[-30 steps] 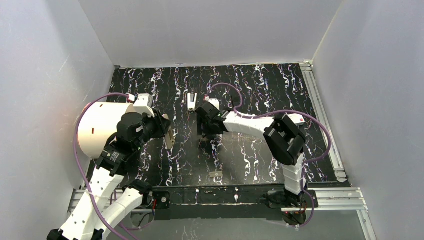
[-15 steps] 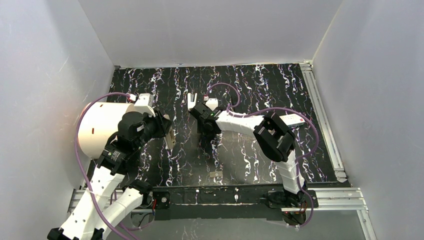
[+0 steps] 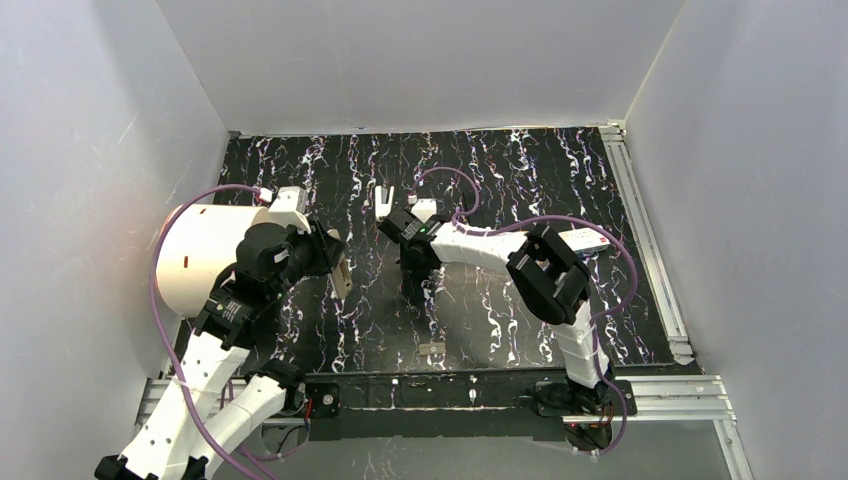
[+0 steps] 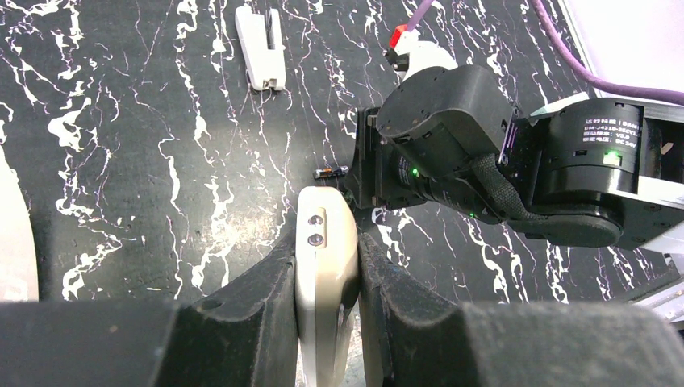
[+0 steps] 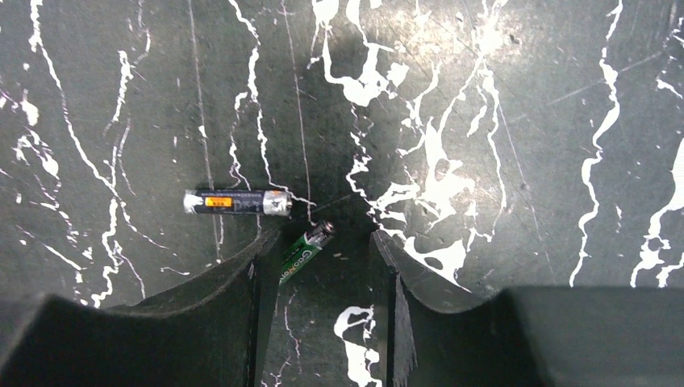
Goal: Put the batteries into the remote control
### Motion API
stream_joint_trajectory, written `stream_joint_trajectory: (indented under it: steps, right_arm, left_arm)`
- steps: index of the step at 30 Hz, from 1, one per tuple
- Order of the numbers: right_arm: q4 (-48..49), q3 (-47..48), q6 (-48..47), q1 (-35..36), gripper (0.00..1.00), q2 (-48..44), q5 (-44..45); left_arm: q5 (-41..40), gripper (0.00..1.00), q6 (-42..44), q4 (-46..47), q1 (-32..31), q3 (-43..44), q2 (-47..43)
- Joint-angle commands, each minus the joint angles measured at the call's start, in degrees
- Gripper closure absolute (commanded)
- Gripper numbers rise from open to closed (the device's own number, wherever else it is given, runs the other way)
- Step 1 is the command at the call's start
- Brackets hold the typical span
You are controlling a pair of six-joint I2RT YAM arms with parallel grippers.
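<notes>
The left arm rose from its base, folded at the elbow and turned its wrist toward the middle of the tabletop (image 3: 520, 165). Its left pincer (image 4: 326, 250) was clenched on the beige remote (image 4: 324, 282), both fingers pressed flat against the remote's long sides, with the button end sticking out past the fingertips.

The right arm stood up from its base, bent sharply and stretched its forearm across to a spot just right of the remote, wrist tipped steeply down. The right pincer (image 5: 325, 250) hung low over the tabletop with its jaws apart and grasping nothing. The green battery (image 5: 303, 253) lay slanted between them, close against the left finger (image 5: 262, 282) and clear of the other. The black battery (image 5: 236, 202) lay flat on the tabletop just past the remote's tip, beside the green one. A white piece (image 4: 260, 47) lay farther beyond the remote, toward the back wall.
</notes>
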Motion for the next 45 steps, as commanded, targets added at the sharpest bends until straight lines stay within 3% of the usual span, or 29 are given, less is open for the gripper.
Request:
stream_joint_trajectory:
  steps: [1, 11, 19, 25, 31, 37, 45]
  right_arm:
    - [-6.9, 1.7, 0.0, 1.4, 0.49, 1.5, 2.0]
    - [-5.7, -1.5, -2.6, 2.1, 0.76, 0.3, -0.2]
    - [-3.6, -2.7, -6.2, 2.1, 0.85, -0.2, -0.4]
    - [1.8, -8.8, -8.4, 2.0, 0.87, -7.2, 4.9]
    - [5.6, -15.7, -9.5, 1.2, 0.87, -19.9, 10.3]
    - [9.1, -21.2, -12.3, -0.7, 0.86, -33.5, 10.1]
    - [7.8, -15.3, -14.0, -1.5, 0.85, -44.4, 9.4]
  left_arm:
    - [0.4, 1.00, -0.5, 1.6, 0.2, 0.9, -0.3]
    - [0.7, 1.00, -0.4, 1.5, 0.2, 0.4, -0.7]
    - [2.4, 1.00, -0.5, 1.6, 0.2, 0.5, 0.1]
    - [9.0, 1.00, -2.5, 4.2, 0.2, -0.2, 1.5]
    - [20.1, 1.00, -8.0, 15.6, 0.2, -1.5, 7.2]
    - [25.5, 1.00, -14.6, 28.2, 0.2, -1.7, 14.8]
    - [35.1, 1.00, -37.4, 57.7, -0.5, -1.8, 31.6]
